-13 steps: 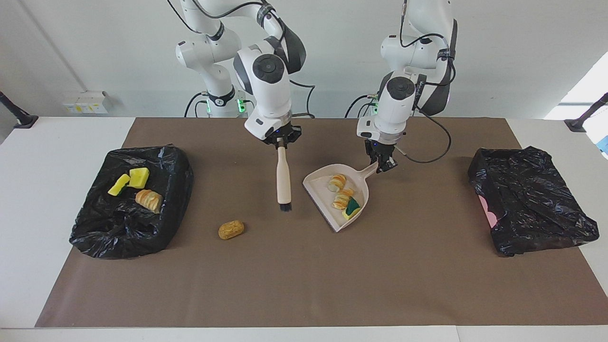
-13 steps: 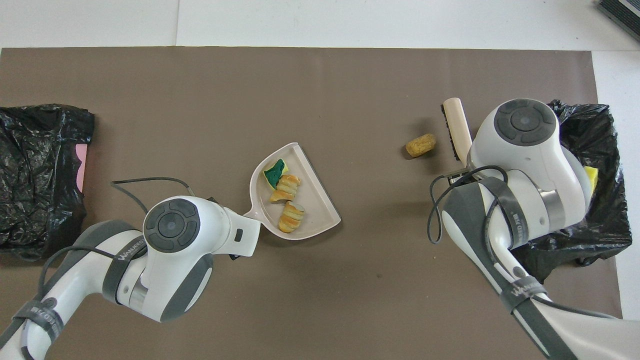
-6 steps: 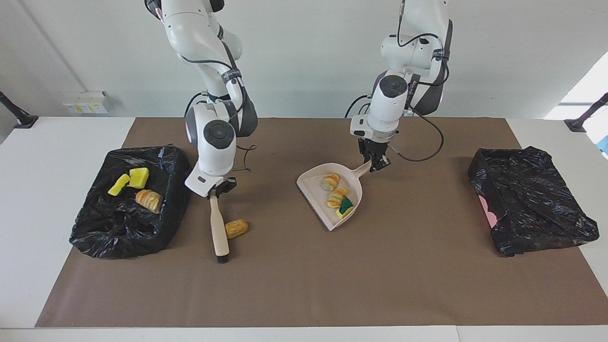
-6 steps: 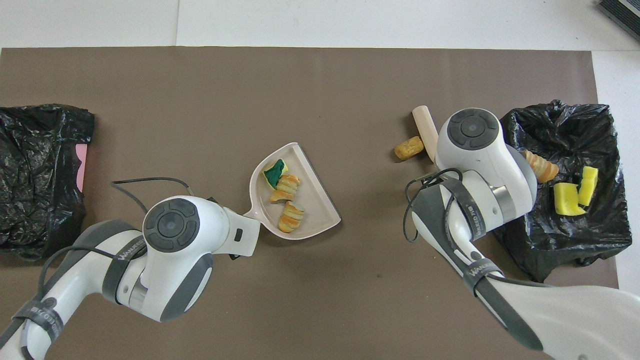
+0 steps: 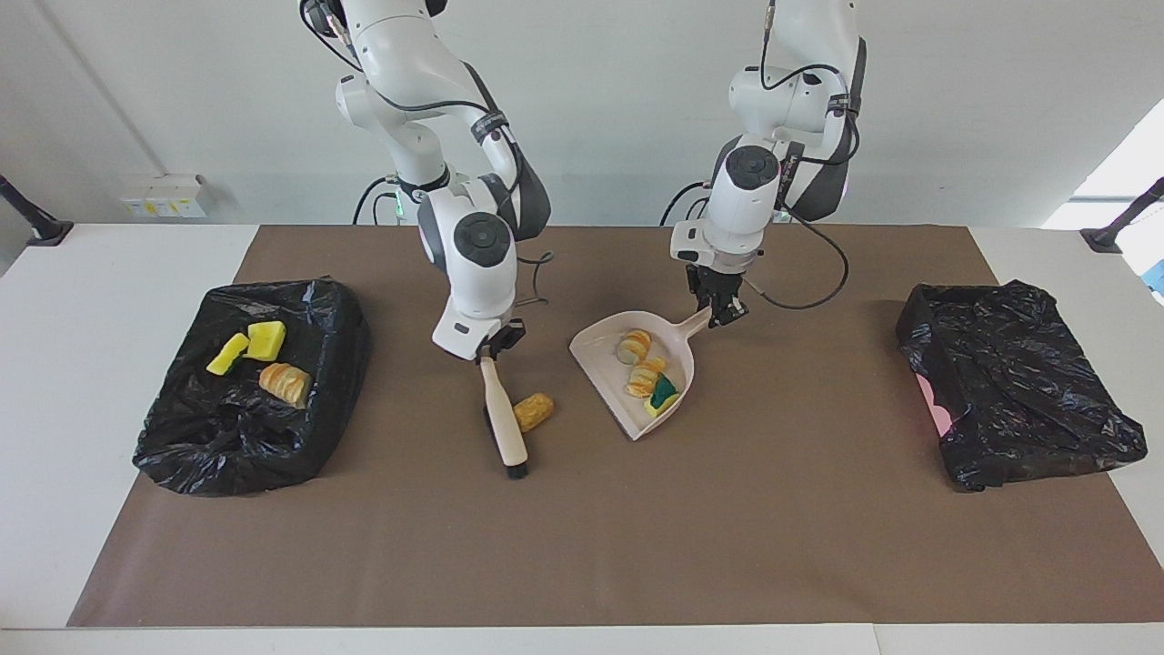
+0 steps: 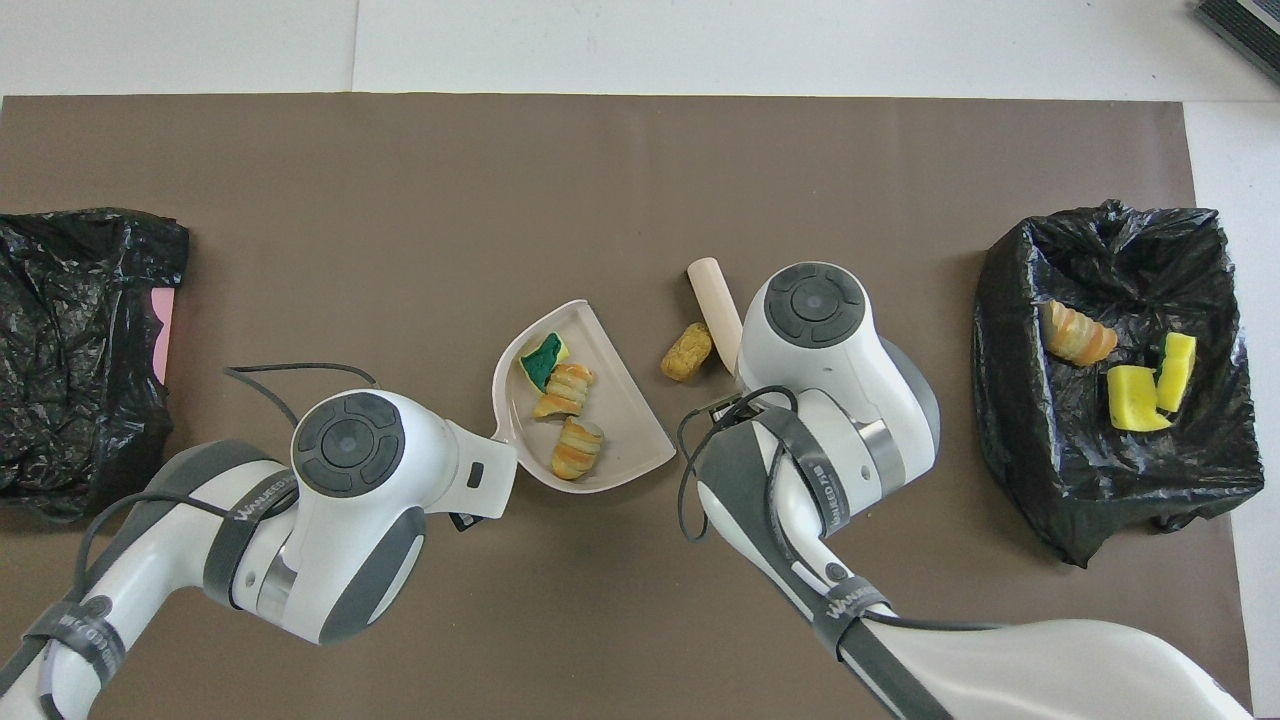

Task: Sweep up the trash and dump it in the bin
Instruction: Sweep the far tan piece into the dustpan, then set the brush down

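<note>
The last loose bread lump [image 5: 533,411] lies on the brown mat [image 5: 582,546] touching the side of the brush [image 5: 503,420], on the side that faces the dustpan [image 5: 607,350], with only a short bare strip of mat between lump and pan. The brush's long axis runs from the right pincer [image 5: 488,350], which is clenched on the top of its handle, out away from the robots, bristles at the low end on the mat; the lump sits about halfway down that length. The right arm is plainly the nearer one to the lump, so my judgement is that the coming move is a sideways push of the brush toward the left arm's end of the bench, carrying the lump to the pan's open lip, which faces the brush. The left pincer [image 5: 725,314] is clenched on the dustpan's handle and holds the pan low over the mat; I cannot tell whether its lip touches. In the pan lie two striped bread chunks [image 6: 573,446] and a green-backed sponge piece [image 6: 545,354]. The black bin [image 5: 245,391] at the right arm's end holds two yellow sponge pieces [image 6: 1140,395] and one bread chunk [image 6: 1075,335]. The other black bag [image 5: 1018,382], at the left arm's end, shows nothing in it.
</note>
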`<state>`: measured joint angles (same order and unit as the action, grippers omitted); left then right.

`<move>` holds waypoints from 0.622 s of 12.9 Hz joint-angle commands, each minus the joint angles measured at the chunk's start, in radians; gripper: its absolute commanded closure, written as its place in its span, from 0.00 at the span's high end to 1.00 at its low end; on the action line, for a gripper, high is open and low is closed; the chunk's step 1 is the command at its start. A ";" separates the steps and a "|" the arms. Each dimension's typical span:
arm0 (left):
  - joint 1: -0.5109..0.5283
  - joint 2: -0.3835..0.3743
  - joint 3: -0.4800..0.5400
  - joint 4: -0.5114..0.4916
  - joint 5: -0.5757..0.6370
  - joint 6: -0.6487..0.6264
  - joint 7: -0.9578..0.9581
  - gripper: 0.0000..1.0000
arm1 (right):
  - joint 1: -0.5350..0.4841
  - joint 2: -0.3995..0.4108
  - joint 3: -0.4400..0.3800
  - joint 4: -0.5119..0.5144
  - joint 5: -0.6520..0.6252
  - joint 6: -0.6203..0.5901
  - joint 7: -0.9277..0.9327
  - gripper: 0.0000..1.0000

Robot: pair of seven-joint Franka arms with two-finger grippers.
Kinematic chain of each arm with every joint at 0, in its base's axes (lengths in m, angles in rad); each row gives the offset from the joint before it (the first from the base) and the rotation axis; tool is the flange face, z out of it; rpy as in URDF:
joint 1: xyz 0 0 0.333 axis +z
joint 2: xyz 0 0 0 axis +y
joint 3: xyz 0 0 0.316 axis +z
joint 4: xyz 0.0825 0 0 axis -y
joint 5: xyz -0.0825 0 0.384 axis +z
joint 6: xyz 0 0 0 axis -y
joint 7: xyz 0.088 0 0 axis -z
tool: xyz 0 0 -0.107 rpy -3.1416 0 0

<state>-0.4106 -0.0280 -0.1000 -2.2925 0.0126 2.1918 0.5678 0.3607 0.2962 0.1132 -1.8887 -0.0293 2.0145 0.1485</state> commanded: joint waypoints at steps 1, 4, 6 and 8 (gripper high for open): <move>-0.014 -0.026 0.011 -0.007 -0.011 -0.073 0.001 0.00 | 0.050 -0.011 0.005 -0.010 0.095 -0.002 0.016 0.00; -0.013 -0.026 0.013 -0.007 -0.011 -0.067 -0.005 0.00 | 0.086 -0.023 0.046 -0.018 0.231 -0.003 -0.059 0.00; -0.004 -0.018 0.014 0.004 -0.011 -0.061 -0.008 0.00 | 0.086 -0.025 0.053 -0.007 0.288 -0.019 -0.067 0.00; 0.006 -0.017 0.017 0.007 -0.011 -0.061 -0.017 0.00 | 0.057 -0.025 0.046 -0.010 0.272 -0.035 -0.081 0.00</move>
<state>-0.4101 -0.0357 -0.0913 -2.2924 0.0104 2.1488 0.5675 0.4504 0.2843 0.1597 -1.8890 0.2154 2.0039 0.1231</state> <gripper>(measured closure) 0.683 0.749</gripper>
